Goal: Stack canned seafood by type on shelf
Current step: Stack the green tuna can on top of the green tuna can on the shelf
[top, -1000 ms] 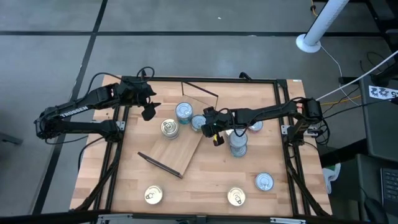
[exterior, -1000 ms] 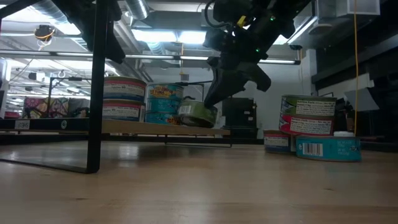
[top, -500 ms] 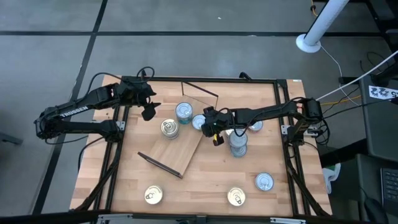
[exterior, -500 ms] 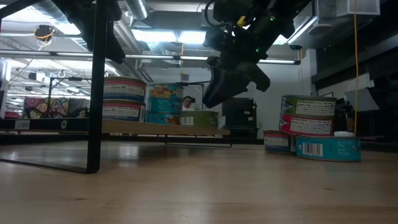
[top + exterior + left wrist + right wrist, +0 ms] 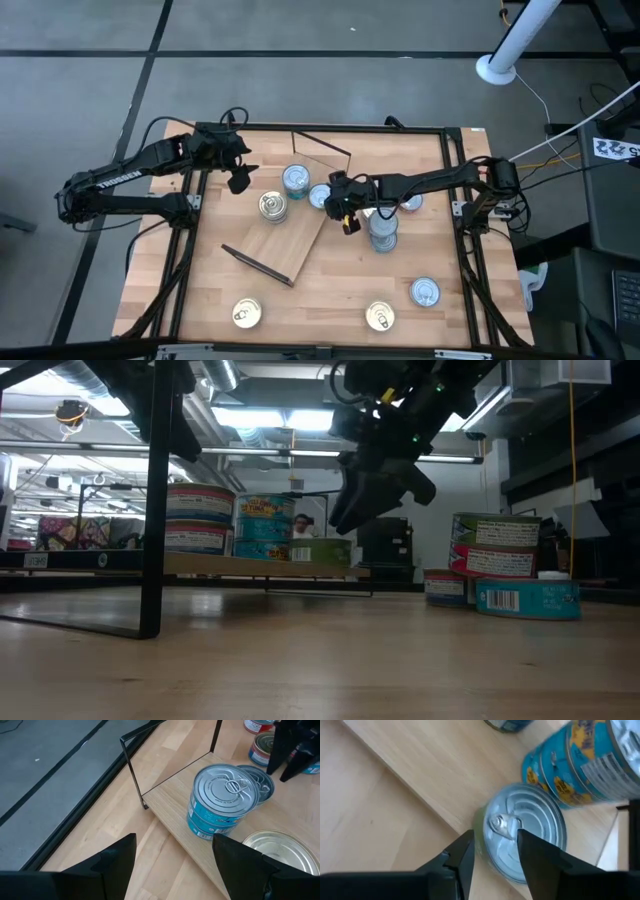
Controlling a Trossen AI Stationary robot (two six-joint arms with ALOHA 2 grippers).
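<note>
At the left of the counter (image 5: 210, 300) the left end effector (image 5: 238, 180) hovers near the shelf's (image 5: 290, 240) far left corner, its fingers spread wide and holding nothing. On the shelf board sit a gold-lidded stack of two tins, then a stack of three blue-labelled tins (image 5: 296, 180), then a single silver-topped tin (image 5: 322, 197) at the board's right edge. Just above that single tin hangs the right end effector (image 5: 345, 212); its fingers (image 5: 540, 857) stand part open, one of them over the lid, without clamping it, so the tin rests on the board by its own weight. To the right, off the shelf, a stack of tins (image 5: 384, 232) stands on the counter, with another tin (image 5: 408, 204) beside it. Along the near edge lie three more: a gold one (image 5: 245, 314), a second gold one (image 5: 379, 317) and a silver one (image 5: 425, 292). By my reckoning under half the tins are shelved; the rest await sorting.
</note>
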